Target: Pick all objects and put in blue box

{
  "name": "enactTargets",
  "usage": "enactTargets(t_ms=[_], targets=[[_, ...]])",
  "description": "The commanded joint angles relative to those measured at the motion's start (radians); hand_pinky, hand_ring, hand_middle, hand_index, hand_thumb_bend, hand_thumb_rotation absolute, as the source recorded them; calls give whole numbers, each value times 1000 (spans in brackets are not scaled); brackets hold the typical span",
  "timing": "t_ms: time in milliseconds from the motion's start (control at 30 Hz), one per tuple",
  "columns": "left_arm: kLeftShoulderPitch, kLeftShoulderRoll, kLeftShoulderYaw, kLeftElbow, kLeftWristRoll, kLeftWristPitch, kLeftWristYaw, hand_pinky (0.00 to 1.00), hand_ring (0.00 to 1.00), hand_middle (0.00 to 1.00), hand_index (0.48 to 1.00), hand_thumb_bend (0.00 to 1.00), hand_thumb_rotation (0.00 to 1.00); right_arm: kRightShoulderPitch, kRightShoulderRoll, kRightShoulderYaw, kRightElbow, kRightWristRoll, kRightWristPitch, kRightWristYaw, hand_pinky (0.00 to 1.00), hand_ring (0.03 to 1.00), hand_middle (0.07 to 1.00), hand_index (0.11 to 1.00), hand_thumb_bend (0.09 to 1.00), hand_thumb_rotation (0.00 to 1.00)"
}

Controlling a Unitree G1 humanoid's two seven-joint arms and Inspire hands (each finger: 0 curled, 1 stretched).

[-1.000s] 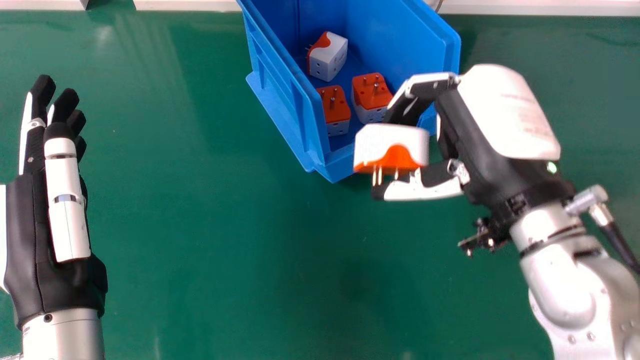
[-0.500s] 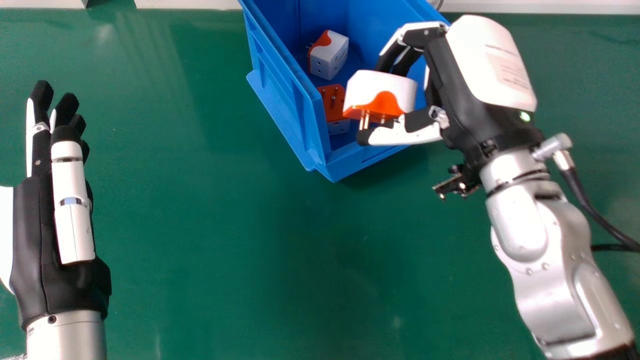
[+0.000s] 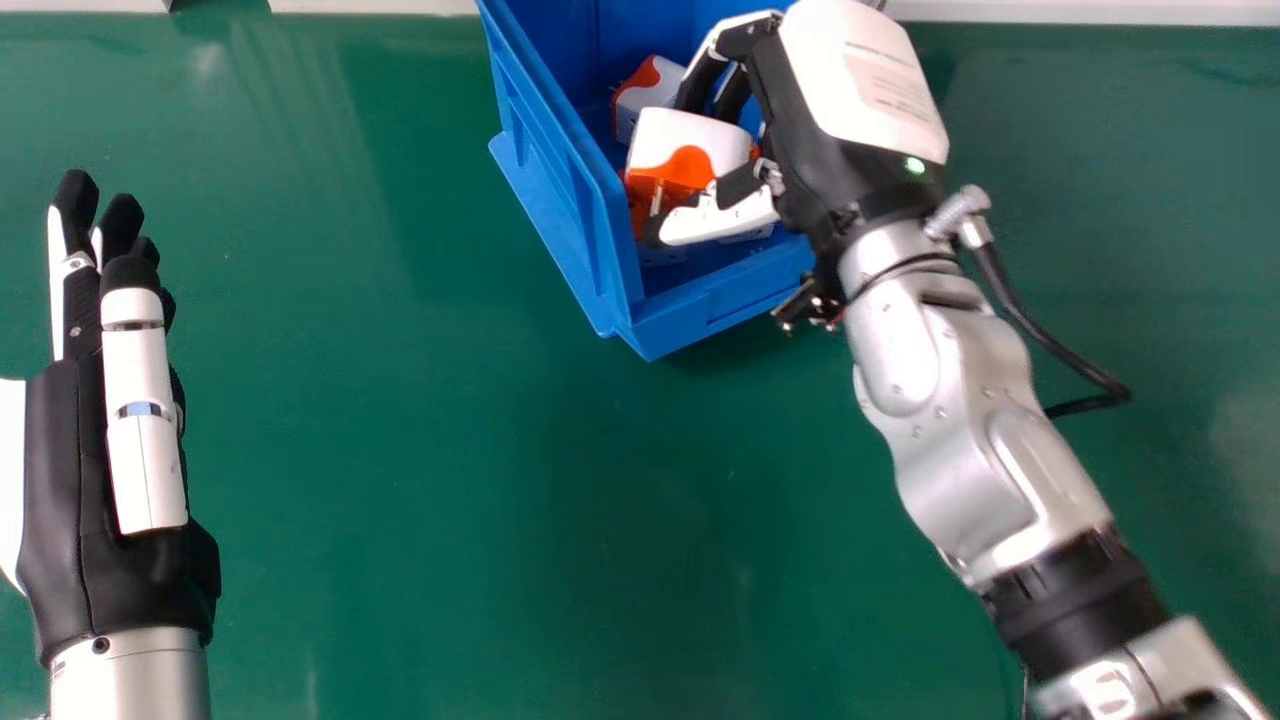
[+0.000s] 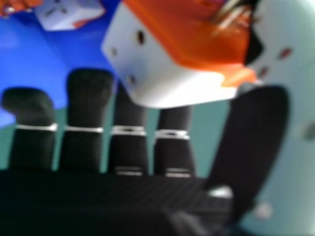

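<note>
The right hand (image 3: 800, 140) pinched a white and orange plug (image 3: 692, 128) over the far blue box (image 3: 720, 312). Other plugs (image 3: 640, 98) sat inside. The left hand (image 3: 60, 480), at left, had straight fingers.

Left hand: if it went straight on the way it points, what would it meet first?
Ahead of the left hand, across the green table, the white strip at the head view's top edge looks first in line; height is unclear, so the hand might pass above.

There are four plug adapters (image 3: 682, 132), one blue box (image 3: 690, 318), one green table (image 3: 400, 500)
</note>
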Motion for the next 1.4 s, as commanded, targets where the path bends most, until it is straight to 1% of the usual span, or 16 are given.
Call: enactTargets(t_ms=[0, 67, 133, 233, 367, 500, 633, 700, 800, 900, 1033, 1067, 1100, 1133, 1167, 1367], targets=[[6, 10, 1, -28, 8, -21, -3, 1000, 992, 987, 998, 155, 1000, -94, 13, 6, 63, 4, 3, -44, 226, 304, 391, 482, 480, 137], [7, 9, 3, -31, 6, -23, -2, 1000, 990, 986, 998, 148, 1000, -139, 21, 11, 144, 11, -9, -76, 257, 344, 429, 484, 480, 139], [11, 7, 2, -43, 11, -14, 2, 998, 984, 981, 995, 142, 1000, -180, 23, 17, 223, 20, -34, -107, 272, 362, 445, 485, 481, 139], [19, 8, 1, -60, 9, 1, 1, 977, 972, 970, 983, 137, 1000, -236, 26, 26, 331, 33, -72, -157, 274, 366, 451, 485, 481, 139], [24, 9, 1, -69, 8, 2, 0, 959, 960, 958, 969, 127, 1000, -290, 35, 36, 432, 58, -103, -190, 255, 342, 435, 487, 481, 137], [28, 10, 3, -71, 1, 4, -4, 946, 949, 949, 958, 134, 1000, -337, 48, 41, 515, 76, -120, -224, 264, 361, 455, 488, 481, 135], [29, 10, 2, -69, 5, -2, -4, 959, 952, 950, 959, 134, 1000, -382, 57, 52, 587, 85, -114, -228, 266, 369, 465, 488, 481, 134], [30, 10, 4, -67, 1, -8, -6, 967, 952, 950, 961, 129, 1000, -392, 57, 57, 604, 88, -116, -230, 248, 346, 448, 488, 481, 134], [34, 10, 5, -69, -5, -6, -9, 962, 949, 948, 958, 125, 1000, -398, 56, 64, 618, 89, -112, -235, 232, 327, 431, 487, 481, 133], [33, 6, 7, -68, -7, -7, -5, 884, 919, 925, 931, 134, 995, -398, 49, 74, 626, 84, -121, -249, 222, 316, 427, 487, 481, 133], [30, 9, 9, -61, -15, -12, -11, 884, 919, 925, 931, 134, 995, -398, 40, 82, 636, 86, -135, -270, 222, 316, 427, 487, 481, 133], [29, 9, 8, -63, -12, -12, -10, 884, 919, 925, 931, 134, 995, -399, 41, 76, 640, 95, -136, -269, 222, 316, 427, 487, 481, 133], [29, 7, 7, -65, -10, -11, -8, 834, 900, 910, 910, 139, 978, -400, 44, 64, 643, 110, -134, -262, 224, 319, 431, 487, 481, 133], [28, 6, 6, -66, -8, -10, -7, 834, 900, 910, 910, 139, 978, -400, 48, 53, 644, 123, -131, -258, 224, 319, 431, 487, 481, 133], [27, 5, 6, -65, -8, -10, -7, 792, 886, 898, 894, 150, 959, -400, 51, 49, 643, 133, -125, -254, 241, 340, 444, 488, 481, 133], [25, 4, 10, -57, -11, -14, -9, 729, 863, 880, 869, 161, 928, -395, 29, 120, 630, 80, -97, -235, 290, 389, 483, 489, 485, 137]])
